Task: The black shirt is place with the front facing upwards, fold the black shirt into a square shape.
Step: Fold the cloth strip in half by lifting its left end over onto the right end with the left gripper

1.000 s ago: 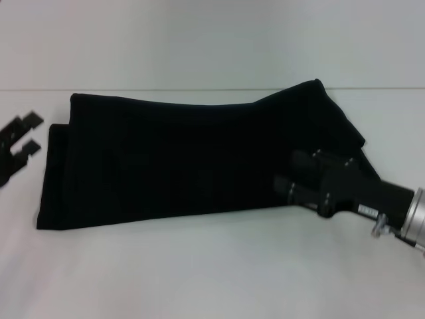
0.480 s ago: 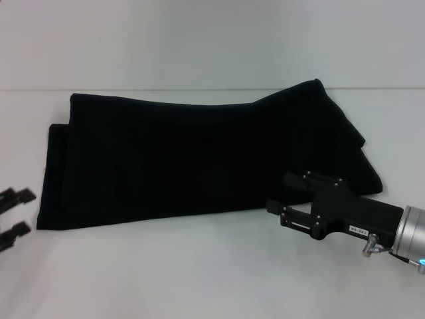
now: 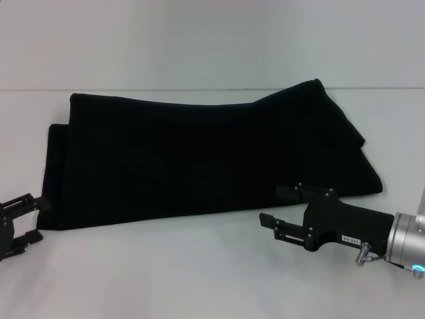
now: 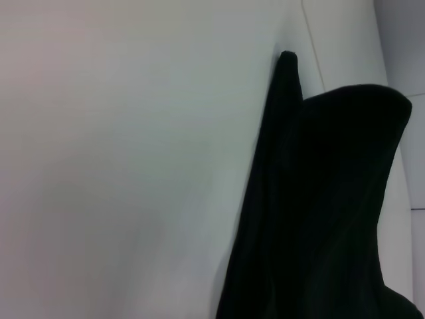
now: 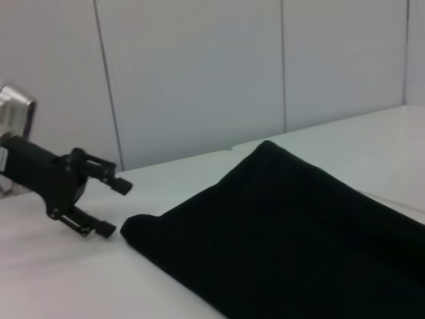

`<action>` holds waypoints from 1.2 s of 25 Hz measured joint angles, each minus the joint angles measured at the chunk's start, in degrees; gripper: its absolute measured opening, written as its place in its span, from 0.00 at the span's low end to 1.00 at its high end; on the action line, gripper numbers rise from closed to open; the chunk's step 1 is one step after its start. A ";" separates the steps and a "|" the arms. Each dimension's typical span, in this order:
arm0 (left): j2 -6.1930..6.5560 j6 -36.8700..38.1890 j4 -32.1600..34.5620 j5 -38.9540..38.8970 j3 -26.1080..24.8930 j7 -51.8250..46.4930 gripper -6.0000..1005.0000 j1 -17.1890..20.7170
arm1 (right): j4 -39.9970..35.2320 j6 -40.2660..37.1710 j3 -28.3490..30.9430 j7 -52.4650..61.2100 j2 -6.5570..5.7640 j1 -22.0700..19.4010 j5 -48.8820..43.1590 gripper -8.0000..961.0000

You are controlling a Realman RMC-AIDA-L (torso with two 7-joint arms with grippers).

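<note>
Both tools, left tool [image 3: 32, 217] and right tool [image 3: 279, 209], sit spread at the black shirt's [image 3: 199, 159] near edge, probably to grip it for folding.

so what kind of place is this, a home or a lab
Most likely a lab or test bench, not a home: a bare white table, plain panelled white walls, and just the black shirt lying between the left gripper and right gripper.

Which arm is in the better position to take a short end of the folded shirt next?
Probably the left: the left gripper, open, sits at the black shirt corner. The right gripper, open, hangs beside its near edge.
</note>
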 joint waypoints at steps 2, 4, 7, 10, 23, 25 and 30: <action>0.11 -0.38 -0.01 0.07 -0.01 -0.34 0.81 -0.15 | 0.00 -0.03 -0.09 0.00 0.02 0.01 0.00 0.72; 0.15 -0.93 -0.01 0.11 -0.01 -0.66 0.81 -0.21 | 0.00 -0.06 -0.21 0.00 0.06 0.05 0.00 0.72; 0.16 -1.86 -0.17 0.20 -0.01 -1.01 0.81 -0.29 | -0.01 -0.53 -1.63 0.00 0.07 0.11 -0.01 0.72; 0.15 -2.31 -0.26 0.23 -0.01 -1.26 0.81 -0.32 | -0.25 -1.09 -4.16 0.00 0.04 0.18 -0.03 0.72; 0.26 -3.97 -1.77 0.85 0.06 -1.93 0.81 -1.66 | -0.04 -1.37 -5.44 0.22 0.00 0.75 -0.05 0.72; 0.30 -3.94 -1.77 0.83 0.06 -2.08 0.81 -1.53 | -0.03 -1.42 -5.48 0.24 0.00 0.75 -0.04 0.72; 0.40 -3.92 -1.79 0.83 0.08 -2.36 0.81 -1.45 | 0.00 -1.45 -5.48 0.32 0.00 0.73 -0.04 0.72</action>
